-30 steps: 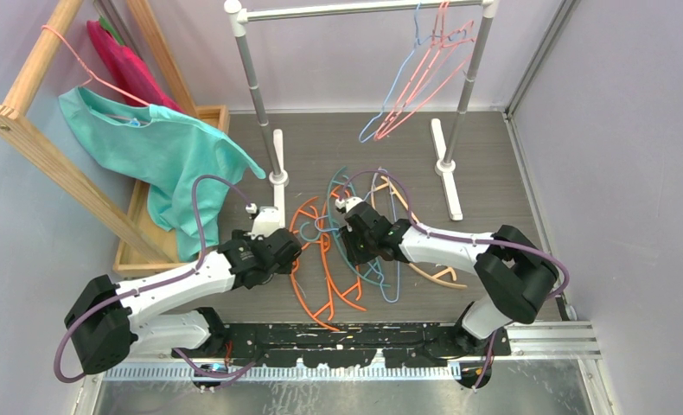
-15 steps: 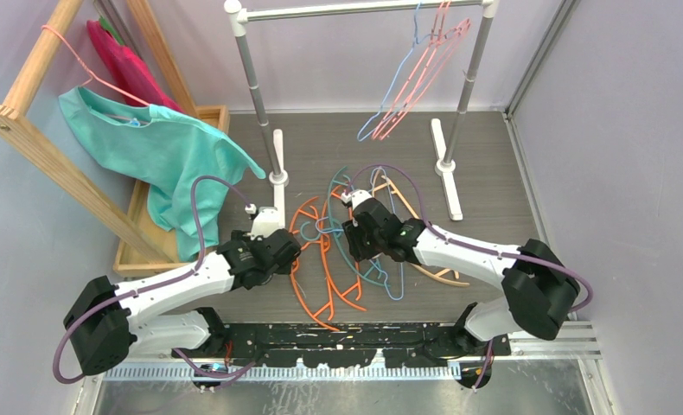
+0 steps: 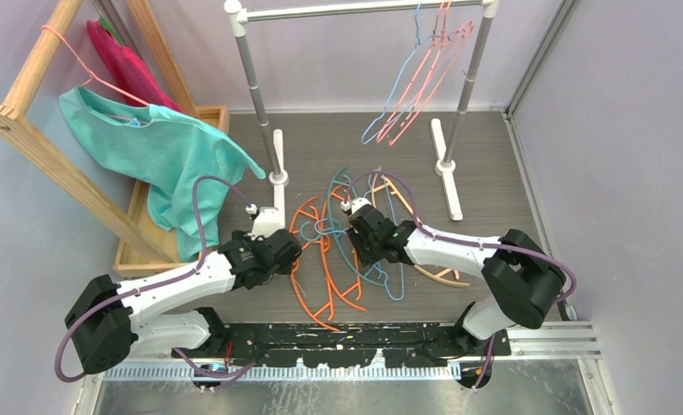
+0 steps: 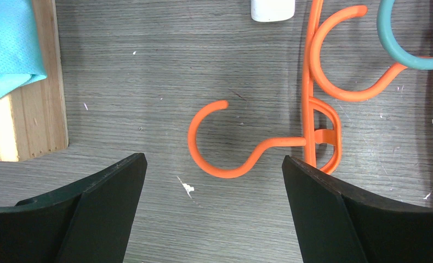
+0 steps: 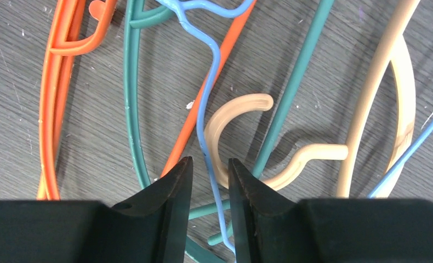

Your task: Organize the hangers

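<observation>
Several hangers lie tangled on the floor: orange plastic ones (image 3: 321,264), teal ones (image 3: 374,275), a tan one (image 3: 437,277) and a light-blue wire one (image 5: 211,71). Pink and light-blue wire hangers (image 3: 416,82) hang on the metal rail (image 3: 355,10). My right gripper (image 3: 361,235) sits low over the pile; in the right wrist view (image 5: 210,161) its jaws stand a narrow gap apart, with the light-blue wire between them and the tan hook (image 5: 231,118) just beyond. My left gripper (image 3: 284,246) is wide open and empty (image 4: 214,159), facing an orange hook (image 4: 225,156).
A teal shirt (image 3: 165,156) on a pink wire hanger hangs from a wooden rack (image 3: 35,147) at the left, over a wooden tray (image 3: 139,238). The rail's white feet (image 3: 446,169) stand behind the pile, and one shows in the left wrist view (image 4: 273,8). Walls close in on both sides.
My right gripper stays over the pile while its elbow swings right and back. The hangers on the rail sway slightly. The left arm has not moved.
</observation>
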You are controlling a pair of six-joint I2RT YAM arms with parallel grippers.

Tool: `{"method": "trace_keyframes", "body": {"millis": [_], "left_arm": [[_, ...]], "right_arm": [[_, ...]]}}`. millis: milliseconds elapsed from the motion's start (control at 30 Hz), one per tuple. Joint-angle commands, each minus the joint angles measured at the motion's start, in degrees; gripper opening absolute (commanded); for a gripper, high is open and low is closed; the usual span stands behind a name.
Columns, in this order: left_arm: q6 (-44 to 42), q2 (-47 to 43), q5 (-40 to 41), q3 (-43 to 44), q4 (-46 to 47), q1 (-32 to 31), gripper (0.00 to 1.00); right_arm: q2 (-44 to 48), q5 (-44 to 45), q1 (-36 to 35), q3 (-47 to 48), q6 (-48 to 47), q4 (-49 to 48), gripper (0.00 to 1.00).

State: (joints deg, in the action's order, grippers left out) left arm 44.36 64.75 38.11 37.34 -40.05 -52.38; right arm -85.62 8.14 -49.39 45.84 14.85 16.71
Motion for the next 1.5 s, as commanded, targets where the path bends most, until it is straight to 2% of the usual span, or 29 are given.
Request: {"method": "trace_keyframes", "body": {"millis": [0,333,667,767,1000,1267,1467], "left_arm": [[1.08,-0.46,1.18,0.01,1.02,0.09,0.98],[1.52,-1.74,1.22,-0.42,0.66,0.08,0.98],[1.69,-3.07,1.59,-0.62,-0.07,0.08,0.98],[1.69,-3.78,1.68,-0.91,-0.03,0.04,0.98],[1.65,-3.85,2.75,-0.07,-0.84,0.01,0.98],[2.12,-5.08,2.68,-0.43,-1.01,0.08,0.98],[2.22,-6.19,2.32,-1.04,-0.66,0.06,0.98]], "right_arm": [[0.72,1.34,-0.27,-0.38,-0.31,-2.65,0.32],[3.89,0.72,-0.31,-0.02,0.69,-2.32,0.01],[14.39,-2.13,-0.27,3.82,5.67,-2.16,0.01],[16.9,-7.68,-0.21,5.2,7.57,-3.91,0.01],[18.33,-18.34,-1.19,11.98,13.55,-8.56,0.01],[18.8,-22.31,-3.6,19.98,13.94,-9.71,0.01],[16.47,-21.22,-3.69,24.53,14.38,-14.19,0.01]]}}
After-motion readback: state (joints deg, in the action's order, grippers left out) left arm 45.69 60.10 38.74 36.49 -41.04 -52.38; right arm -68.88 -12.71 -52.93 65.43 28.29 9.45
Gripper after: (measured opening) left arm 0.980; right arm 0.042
